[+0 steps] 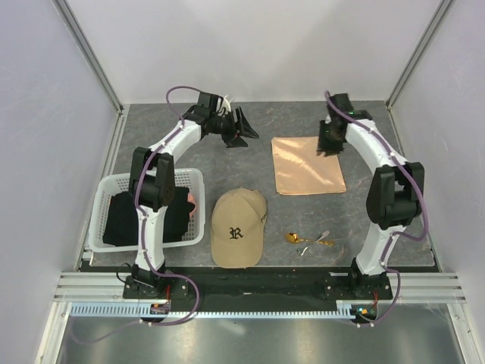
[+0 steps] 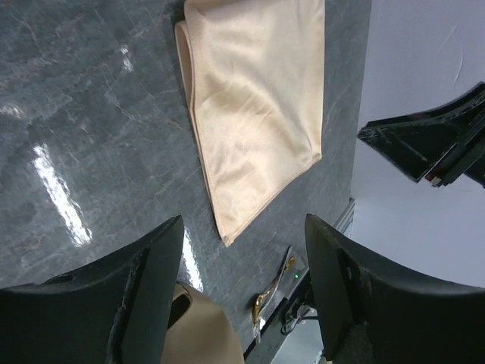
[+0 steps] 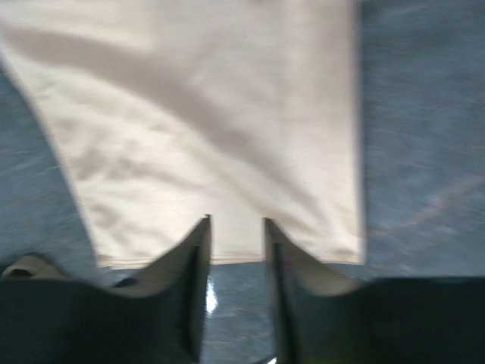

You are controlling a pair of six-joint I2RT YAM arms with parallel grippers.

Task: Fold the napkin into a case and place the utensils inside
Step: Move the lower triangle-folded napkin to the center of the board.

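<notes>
The napkin (image 1: 308, 164) lies flat on the far right part of the tabletop (image 1: 250, 163). In the left wrist view its left edge shows two layers, so I judge that one fold is laid and the case is not finished.

The right jaws hang well above the napkin's far right edge, parted only a little, with cloth showing flat through the gap. They grip nothing that I can see, though that view is blurred. The left jaws stand wide and empty, up off the tabletop to the left of the napkin and clear of it.

To do this step well, I'd say the right jaws should stay up off the napkin while moving sideways, so the slippery cloth is not dragged and the crease is not pulled askew. Any next fold wants a pinch through both layers at a corner, laid over squarely so that a pocket with an open mouth results. The left jaws could pin the opposite edge meanwhile.

The utensils (image 1: 307, 241), a gold spoon (image 1: 292, 238) among them, lie on the near side just to the right of the tan cap (image 1: 238, 227), well apart from the napkin. The cap sits near-left of the napkin and looks the likeliest thing to get bumped on a reach for the cutlery. A white basket (image 1: 114, 179) holding a black cloth (image 1: 121, 220) stands at the near left, out of the way.
</notes>
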